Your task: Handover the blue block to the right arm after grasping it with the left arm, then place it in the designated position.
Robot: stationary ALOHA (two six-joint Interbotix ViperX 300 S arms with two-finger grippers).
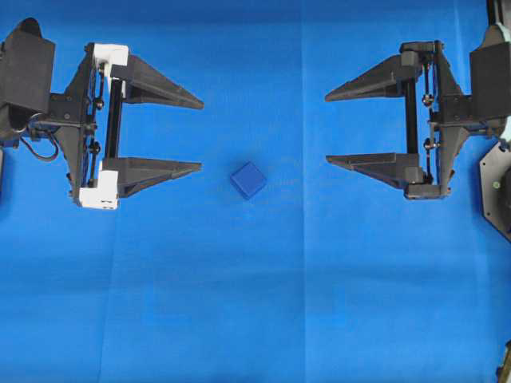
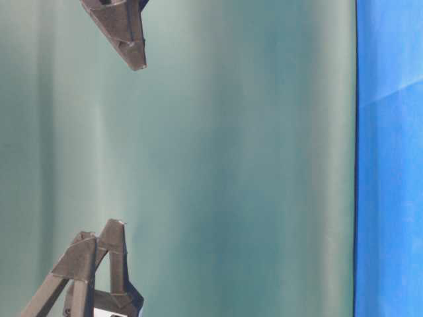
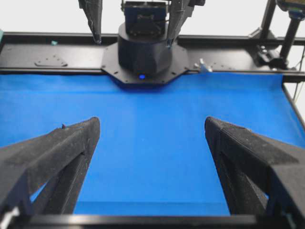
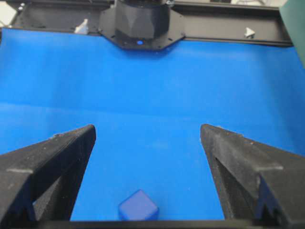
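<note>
The blue block (image 1: 248,179), a small dark-blue cube, lies on the blue cloth (image 1: 263,303) between the two arms. My left gripper (image 1: 201,136), the white-trimmed one, hovers to its left, open and empty; the cube sits just past its lower fingertip. My all-black right gripper (image 1: 326,129) faces it from the right, also open and empty. In the right wrist view the block (image 4: 138,207) shows low between the spread fingers (image 4: 71,152) of that gripper (image 4: 147,133). The left wrist view shows only cloth between the open left gripper (image 3: 152,126); the block is out of that view.
The right arm's black base plate (image 3: 143,62) and a black frame rail (image 3: 47,52) bound the far edge of the cloth in the left wrist view. The left arm's base (image 4: 140,24) stands opposite. A green backdrop (image 2: 231,165) fills the table-level view.
</note>
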